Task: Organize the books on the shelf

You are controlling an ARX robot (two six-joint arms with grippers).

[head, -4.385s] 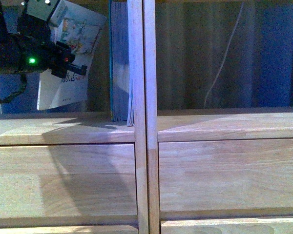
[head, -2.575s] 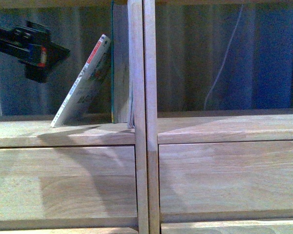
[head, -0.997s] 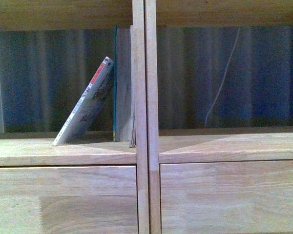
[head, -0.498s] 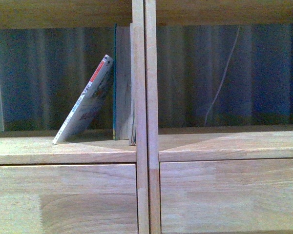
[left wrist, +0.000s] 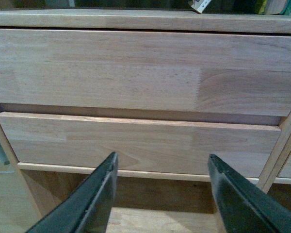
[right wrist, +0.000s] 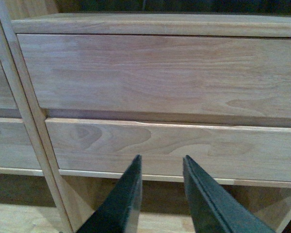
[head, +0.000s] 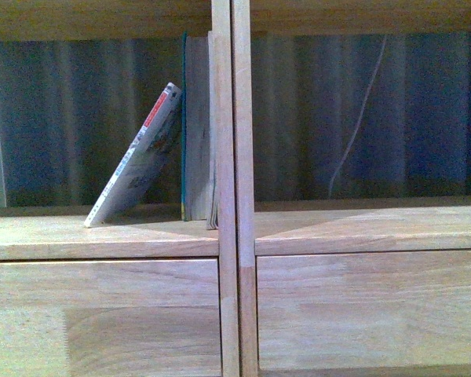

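Since the earlier frames my left arm has cleared out of the front view, and the thin paperback (head: 137,157) it was carrying now sits in the left compartment of the shelf (head: 226,236), leaning with its top edge against the teal book (head: 195,133), which stands upright against the central divider. Both arms are down low now: the left gripper (left wrist: 160,194) hangs with its fingers spread wide and empty in front of the drawer fronts, and the right gripper (right wrist: 160,189) shows its fingers with a narrow gap between them, holding nothing. I'd judge the job nearly done, as both books are on the shelf. What's left, if anything, is standing the paperback upright against the teal one; it rests at a clear tilt, its foot well out from the teal book's base.
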